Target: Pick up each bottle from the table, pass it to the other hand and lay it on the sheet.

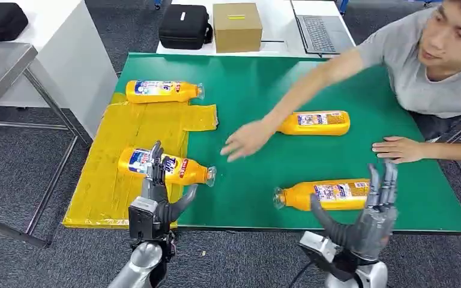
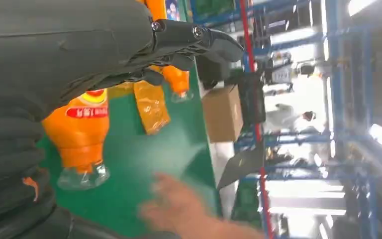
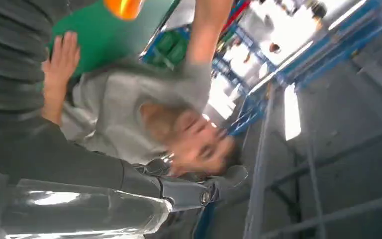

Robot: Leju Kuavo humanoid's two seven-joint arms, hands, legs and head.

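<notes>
Several orange bottles lie on the green table (image 1: 246, 90). Two lie on the yellow sheet (image 1: 126, 138): a far bottle (image 1: 163, 91) and a near bottle (image 1: 165, 166), whose neck reaches past the sheet's edge. My left hand (image 1: 156, 201) stands open at the table's front edge just in front of that near bottle (image 2: 82, 132), fingers up, holding nothing. Two more bottles lie on bare green: one mid-table (image 1: 315, 123), one near the front (image 1: 327, 195). My right hand (image 1: 369, 216) is open, its fingers upright just right of the front bottle.
A person (image 1: 432, 60) leans in from the right, one hand (image 1: 246, 139) reaching over the table's middle, the other (image 1: 399, 149) flat near the right edge. A cardboard box (image 1: 237, 27), black case (image 1: 185, 27) and laptop (image 1: 321, 30) sit behind.
</notes>
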